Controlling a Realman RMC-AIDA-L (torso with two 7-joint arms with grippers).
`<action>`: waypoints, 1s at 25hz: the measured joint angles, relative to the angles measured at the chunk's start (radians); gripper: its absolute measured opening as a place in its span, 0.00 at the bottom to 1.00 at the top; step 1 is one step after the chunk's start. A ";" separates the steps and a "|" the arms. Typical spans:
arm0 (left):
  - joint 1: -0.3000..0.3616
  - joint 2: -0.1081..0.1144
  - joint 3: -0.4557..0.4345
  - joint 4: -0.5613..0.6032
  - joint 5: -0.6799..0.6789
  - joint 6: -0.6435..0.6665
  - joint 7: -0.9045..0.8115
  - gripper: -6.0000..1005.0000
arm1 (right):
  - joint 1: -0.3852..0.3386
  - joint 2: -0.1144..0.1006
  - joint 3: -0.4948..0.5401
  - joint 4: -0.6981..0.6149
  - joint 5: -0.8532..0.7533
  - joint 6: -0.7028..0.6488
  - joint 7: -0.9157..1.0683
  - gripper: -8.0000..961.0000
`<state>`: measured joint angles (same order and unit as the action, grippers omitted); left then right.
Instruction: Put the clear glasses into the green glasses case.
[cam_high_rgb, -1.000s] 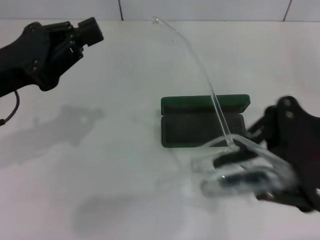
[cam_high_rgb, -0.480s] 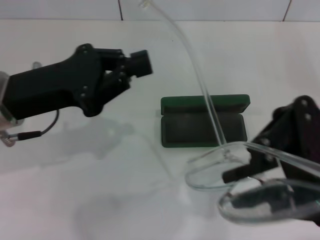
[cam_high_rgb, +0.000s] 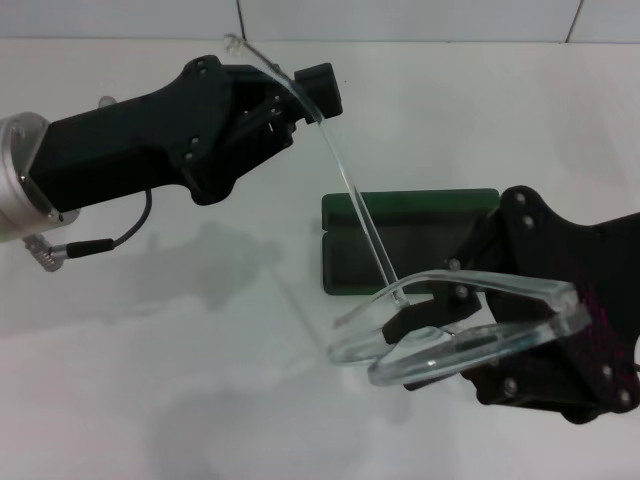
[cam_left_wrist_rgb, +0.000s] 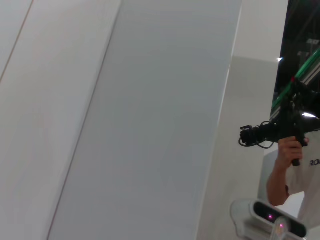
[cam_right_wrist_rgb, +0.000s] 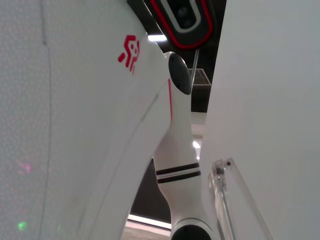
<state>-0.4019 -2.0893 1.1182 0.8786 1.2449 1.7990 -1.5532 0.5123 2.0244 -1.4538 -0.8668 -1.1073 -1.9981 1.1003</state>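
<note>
The clear glasses (cam_high_rgb: 470, 335) hang in the air in front of the case, lens roughly level, with my right gripper (cam_high_rgb: 428, 322) shut on the lens front. One long clear arm of the glasses (cam_high_rgb: 345, 180) rises up and to the left across the case. Its upper end crosses my left gripper (cam_high_rgb: 300, 95), which is high at the upper left; whether it grips the arm does not show. The green glasses case (cam_high_rgb: 352, 210) lies open on the table, lid standing at the back, dark lining facing up. A clear edge of the glasses (cam_right_wrist_rgb: 225, 197) shows in the right wrist view.
The white table (cam_high_rgb: 150, 350) ends at a tiled wall (cam_high_rgb: 400, 18) behind. The left arm's cable (cam_high_rgb: 120, 238) hangs under the wrist. The left wrist view shows wall panels, a white camera housing and a person (cam_left_wrist_rgb: 287, 160) far off.
My left arm has swung right and up to the glasses' raised arm. My right gripper has carried the glasses left and turned the lens flatter; the raised arm's tip has leaned left.
</note>
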 joint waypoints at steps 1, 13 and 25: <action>-0.001 0.000 0.002 0.000 -0.001 0.002 0.000 0.06 | 0.003 0.000 -0.001 0.006 0.000 0.003 -0.003 0.13; 0.022 0.000 0.040 -0.009 -0.042 0.051 0.016 0.06 | 0.003 -0.001 0.002 0.042 0.001 0.040 -0.025 0.13; 0.033 0.000 0.068 -0.024 -0.078 0.089 0.047 0.06 | -0.001 0.001 -0.014 0.055 0.008 0.035 -0.034 0.13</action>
<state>-0.3692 -2.0892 1.1860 0.8547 1.1665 1.8878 -1.5063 0.5118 2.0253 -1.4674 -0.8118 -1.0990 -1.9636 1.0662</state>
